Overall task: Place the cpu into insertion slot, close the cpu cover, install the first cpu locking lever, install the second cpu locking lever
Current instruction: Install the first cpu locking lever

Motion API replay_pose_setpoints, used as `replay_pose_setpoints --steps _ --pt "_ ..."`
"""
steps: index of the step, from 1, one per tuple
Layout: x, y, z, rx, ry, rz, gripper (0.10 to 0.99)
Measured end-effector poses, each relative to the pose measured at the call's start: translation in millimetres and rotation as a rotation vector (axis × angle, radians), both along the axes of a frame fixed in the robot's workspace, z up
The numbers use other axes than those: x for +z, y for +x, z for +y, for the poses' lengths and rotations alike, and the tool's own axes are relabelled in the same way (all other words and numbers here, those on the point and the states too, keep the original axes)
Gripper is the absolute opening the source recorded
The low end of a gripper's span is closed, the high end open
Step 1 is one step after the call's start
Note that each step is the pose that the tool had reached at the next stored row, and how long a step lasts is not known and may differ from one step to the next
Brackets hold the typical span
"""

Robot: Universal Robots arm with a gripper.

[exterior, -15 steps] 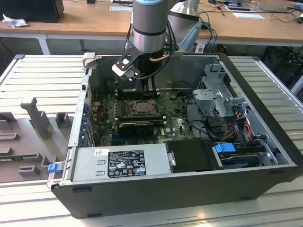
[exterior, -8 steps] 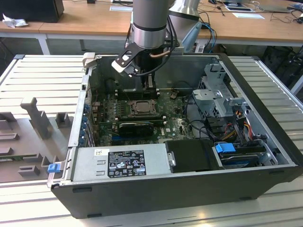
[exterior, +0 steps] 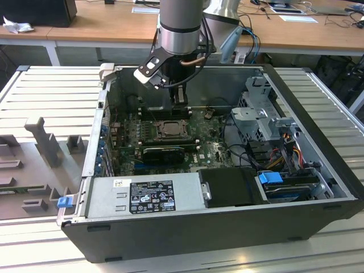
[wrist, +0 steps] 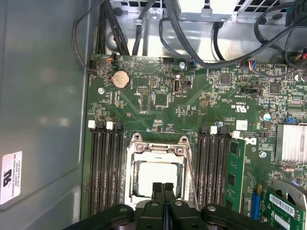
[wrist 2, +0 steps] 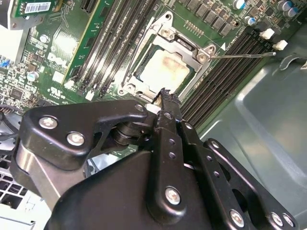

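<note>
Green board beneath the closed hand — second wrist view catches a silver lever

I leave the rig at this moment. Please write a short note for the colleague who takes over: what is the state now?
Gripper: shut, empty, tips at the edge of the insertion slot.
Cpu: seated in the slot.
Cpu cover: lying down over it.
Locking lever: one juts sideways from the socket corner and seems unlatched; the other I cannot tell.
Done: cpu in, cover down. Left: the levers.
</note>
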State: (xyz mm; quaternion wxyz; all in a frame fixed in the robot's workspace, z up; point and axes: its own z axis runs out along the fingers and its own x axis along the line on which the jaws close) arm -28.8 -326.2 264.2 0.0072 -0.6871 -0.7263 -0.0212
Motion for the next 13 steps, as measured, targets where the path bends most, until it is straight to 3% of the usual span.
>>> replay_pose_setpoints --steps 13 --pt "9.4 0.0 0.0 0.000 0.002 0.0000 0.106"
